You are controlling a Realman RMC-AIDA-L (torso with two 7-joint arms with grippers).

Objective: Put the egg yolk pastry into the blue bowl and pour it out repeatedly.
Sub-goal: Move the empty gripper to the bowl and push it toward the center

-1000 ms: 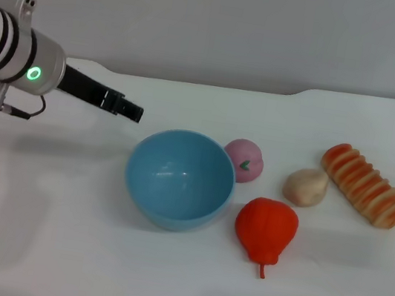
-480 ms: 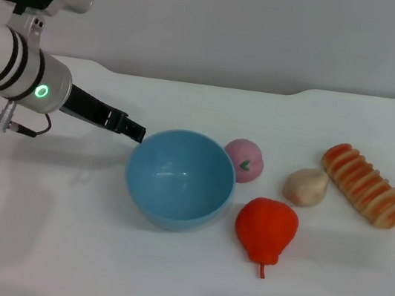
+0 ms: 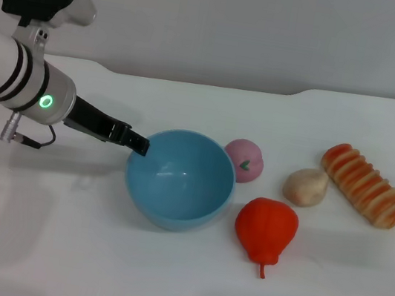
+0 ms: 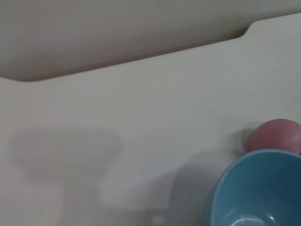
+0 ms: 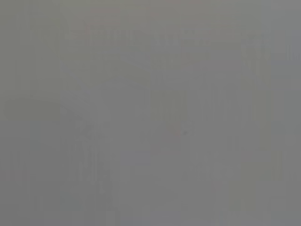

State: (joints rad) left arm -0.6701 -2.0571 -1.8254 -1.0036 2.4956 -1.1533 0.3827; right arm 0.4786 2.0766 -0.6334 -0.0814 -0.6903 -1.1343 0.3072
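1. Now the left claw point(image 3: 138, 145) is seen at the left rim of the blue bowl point(image 3: 179, 180); whether it is open or closed cannot be told.
2. The egg yolk pastry point(image 3: 306, 186) is found on the bench point(image 3: 54, 245), between a pink ball point(image 3: 244, 160) and a striped roll point(image 3: 364, 185).
3. A red pear point(image 3: 266, 228) lies just beside the bowl.

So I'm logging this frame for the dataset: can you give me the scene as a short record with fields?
left gripper: at the blue bowl's left rim
right gripper: not in view
blue bowl: upright, empty
egg yolk pastry: on the table, right of the bowl, beside the striped bread roll
pink ball: behind the bowl's right rim
red pear-shaped toy: right of the bowl
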